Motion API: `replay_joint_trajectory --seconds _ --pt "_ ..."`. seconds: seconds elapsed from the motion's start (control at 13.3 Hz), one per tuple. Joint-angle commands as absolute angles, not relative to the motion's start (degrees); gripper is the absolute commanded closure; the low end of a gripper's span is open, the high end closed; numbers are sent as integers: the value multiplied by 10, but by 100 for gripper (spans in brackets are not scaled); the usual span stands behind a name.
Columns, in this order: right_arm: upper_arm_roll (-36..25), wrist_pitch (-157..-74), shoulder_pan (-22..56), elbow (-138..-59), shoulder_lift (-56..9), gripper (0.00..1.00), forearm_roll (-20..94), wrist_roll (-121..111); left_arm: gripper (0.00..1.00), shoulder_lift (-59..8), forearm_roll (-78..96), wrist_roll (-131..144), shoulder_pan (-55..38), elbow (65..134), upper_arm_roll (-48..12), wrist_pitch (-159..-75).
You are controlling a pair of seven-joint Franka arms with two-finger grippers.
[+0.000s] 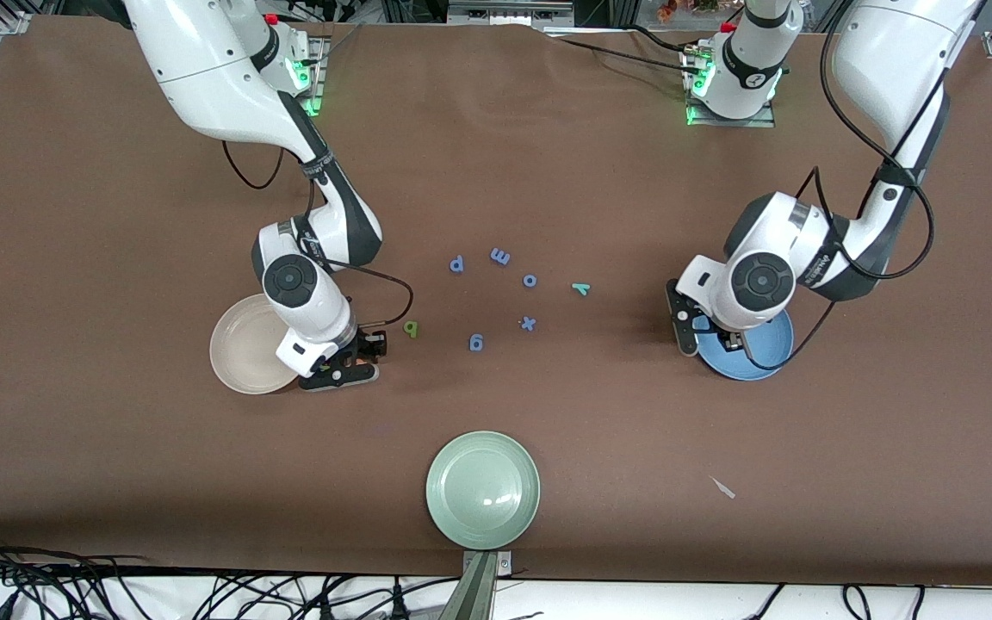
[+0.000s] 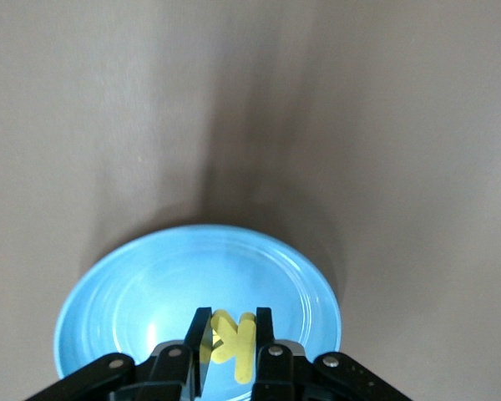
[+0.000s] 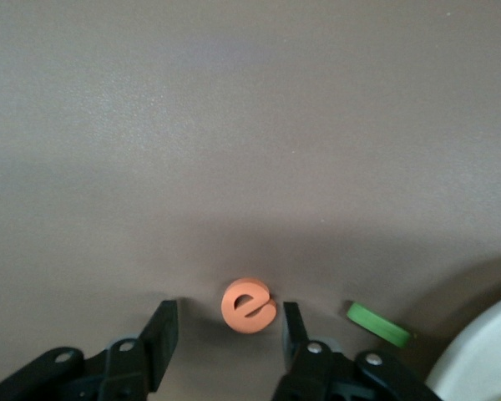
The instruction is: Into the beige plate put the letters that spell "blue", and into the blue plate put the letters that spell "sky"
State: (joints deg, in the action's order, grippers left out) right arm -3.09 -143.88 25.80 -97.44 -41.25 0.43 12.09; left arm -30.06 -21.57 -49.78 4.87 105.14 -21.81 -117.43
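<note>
Ordered from the right arm's end of the table to the left arm's end.

The beige plate (image 1: 242,357) lies at the right arm's end. No letters can be made out in it: the right arm covers part of it.

The right gripper (image 3: 230,317) is low over the table just beside this plate. Its pincer is wide and holds nothing. The orange e (image 3: 249,306) lies flat on the table between the fingers (image 3: 165,330), touching neither. The thin green l (image 3: 378,324) lies between the e and the plate's rim.

The dark green b (image 1: 411,328) lies on the table near the right gripper, toward the table's middle.

Five blue letters (image 1: 500,256) are scattered about the table's middle.

The sage green plate (image 1: 483,489) lies nearer to the front camera than these letters.

The teal-green y (image 1: 580,288) lies on the table just beside the blue letters, toward the left arm's end.

The left gripper (image 2: 234,324) is over the blue plate (image 2: 134,284), which lies at the left arm's end. Its pincer is narrow, and the yellow k (image 2: 234,342) is pinched between the fingers (image 2: 202,334) above the plate's floor
</note>
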Motion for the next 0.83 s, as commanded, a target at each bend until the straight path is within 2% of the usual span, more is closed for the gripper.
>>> replay_joint_trajectory --seconds 0.0,0.45,0.6,0.75 --pt "-30 -1445 257 -960 -427 46 13 117 0 -296 -224 -501 52 1052 -226 -1169" --pt "-33 -1444 256 -959 -423 84 13 111 0 -290 -145 -377 34 1049 -258 -1154" --pt "-38 -1436 255 -965 -407 87 15 93 0 -300 -145 -281 -4 1049 -265 -1159" --pt "-45 -1389 251 -975 -369 87 15 63 0 -311 -152 -175 -43 1049 -265 -1181"
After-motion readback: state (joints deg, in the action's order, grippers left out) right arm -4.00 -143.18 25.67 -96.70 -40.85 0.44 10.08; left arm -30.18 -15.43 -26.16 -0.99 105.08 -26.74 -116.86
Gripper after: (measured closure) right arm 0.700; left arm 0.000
